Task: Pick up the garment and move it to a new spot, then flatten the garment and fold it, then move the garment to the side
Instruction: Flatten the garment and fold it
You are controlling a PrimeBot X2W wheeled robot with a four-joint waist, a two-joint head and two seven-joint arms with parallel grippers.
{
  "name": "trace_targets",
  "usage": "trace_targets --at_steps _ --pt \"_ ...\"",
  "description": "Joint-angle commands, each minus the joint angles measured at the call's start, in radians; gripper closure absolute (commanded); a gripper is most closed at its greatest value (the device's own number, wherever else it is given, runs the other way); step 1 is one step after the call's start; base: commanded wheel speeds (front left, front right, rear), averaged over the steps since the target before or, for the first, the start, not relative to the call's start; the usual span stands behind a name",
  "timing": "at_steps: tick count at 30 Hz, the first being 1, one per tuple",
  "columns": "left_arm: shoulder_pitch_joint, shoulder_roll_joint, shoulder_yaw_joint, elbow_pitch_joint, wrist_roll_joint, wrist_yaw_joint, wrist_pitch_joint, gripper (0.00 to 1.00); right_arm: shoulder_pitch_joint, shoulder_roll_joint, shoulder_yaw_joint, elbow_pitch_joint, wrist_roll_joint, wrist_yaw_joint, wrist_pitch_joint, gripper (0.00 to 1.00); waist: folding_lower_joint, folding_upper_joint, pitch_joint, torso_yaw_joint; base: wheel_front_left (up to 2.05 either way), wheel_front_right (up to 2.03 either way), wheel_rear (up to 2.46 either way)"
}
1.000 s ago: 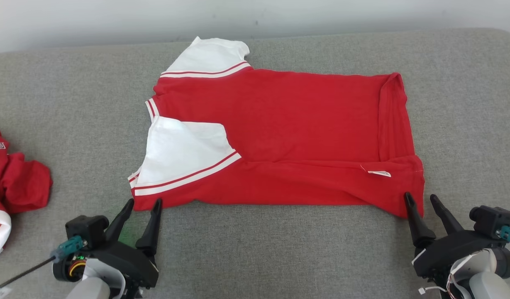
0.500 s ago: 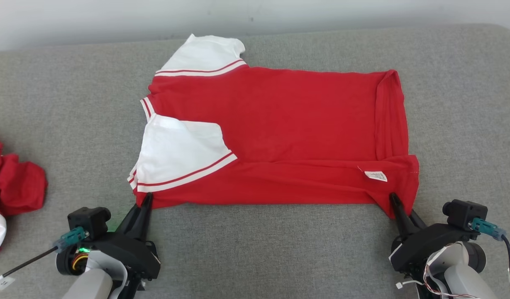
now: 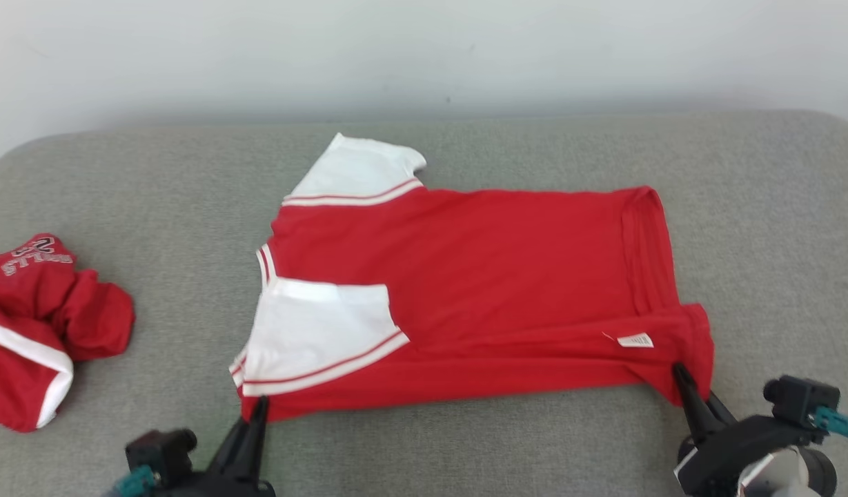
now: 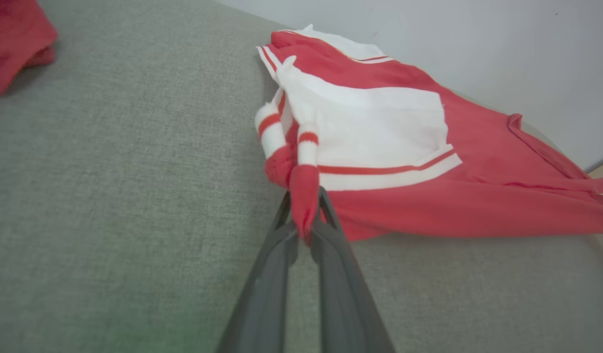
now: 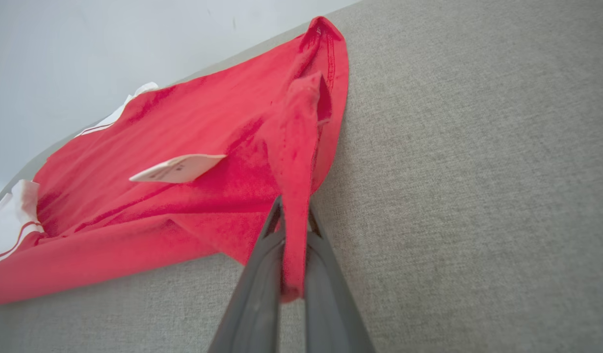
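The garment (image 3: pixel 492 276) is a red shirt with white sleeves, spread flat across the grey padded surface with its collar end to the left. My left gripper (image 3: pixel 260 406) is shut on the near left corner, just below the near white sleeve (image 3: pixel 313 331). In the left wrist view the garment (image 4: pixel 429 147) rises in a pinched fold between the left gripper (image 4: pixel 304 198) jaws. My right gripper (image 3: pixel 681 374) is shut on the near right hem corner. In the right wrist view a red strip of the garment (image 5: pixel 183 137) is clamped in the right gripper (image 5: pixel 294 208), beside a white label (image 5: pixel 176 168).
A second red and white garment (image 3: pixel 37 324) lies crumpled at the far left of the grey surface (image 3: pixel 465 442), and its edge shows in the left wrist view (image 4: pixel 12 39). A pale wall (image 3: pixel 424 48) runs behind the surface's far edge.
Both grippers went from open to shut on the shirt's two near corners, which now rise a little off the surface. The head camera has tilted up, so the whole scene sits lower.
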Motion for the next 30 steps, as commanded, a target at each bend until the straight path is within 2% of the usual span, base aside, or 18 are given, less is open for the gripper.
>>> trace_targets --at_steps 1,6,14,15,16,17,23,30 --pt "0.042 -0.003 0.003 -0.018 0.017 0.008 -0.006 1.00 0.033 -0.015 -0.012 -0.016 0.005 -0.002 0.005 1.00 0.0001 0.0000 -0.035 0.033 0.00 0.00 0.00" --pt "0.135 -0.031 -0.011 -0.080 0.031 0.025 -0.005 1.00 0.139 -0.033 -0.059 -0.084 -0.009 -0.002 0.040 1.00 0.0001 0.0000 -0.062 0.058 0.00 0.00 0.00" --pt "0.210 -0.048 0.010 -0.116 0.062 0.056 -0.006 1.00 0.274 -0.015 -0.117 -0.179 -0.041 -0.002 0.083 1.00 0.0001 0.0000 -0.077 0.070 0.00 0.00 0.00" --pt "0.214 -0.048 0.011 -0.117 0.075 0.061 -0.006 0.59 0.282 -0.009 -0.120 -0.185 -0.047 -0.002 0.086 0.92 0.0001 0.0000 -0.078 0.070 0.00 0.00 0.00" --pt "0.220 -0.053 0.018 -0.120 0.081 0.062 -0.006 0.01 0.288 -0.006 -0.122 -0.195 -0.057 -0.002 0.087 0.54 0.0001 0.0000 -0.080 0.069 0.00 0.00 0.00" --pt "0.226 -0.058 0.026 -0.121 0.086 0.069 -0.006 0.00 0.292 -0.001 -0.123 -0.200 -0.065 -0.002 0.088 0.00 0.0001 0.0000 -0.082 0.068 0.00 0.00 0.00" --pt "0.227 -0.070 0.072 -0.144 0.122 0.074 -0.006 0.00 0.281 0.012 -0.118 -0.240 -0.116 -0.002 0.071 0.00 0.0001 0.0000 -0.091 0.060 0.00 0.00 0.00" --pt "0.222 -0.101 0.225 -0.262 0.215 0.079 -0.006 0.00 0.235 0.030 -0.120 -0.296 -0.167 -0.002 -0.021 0.00 0.0001 0.0000 -0.097 0.052 0.00 0.00 0.00"
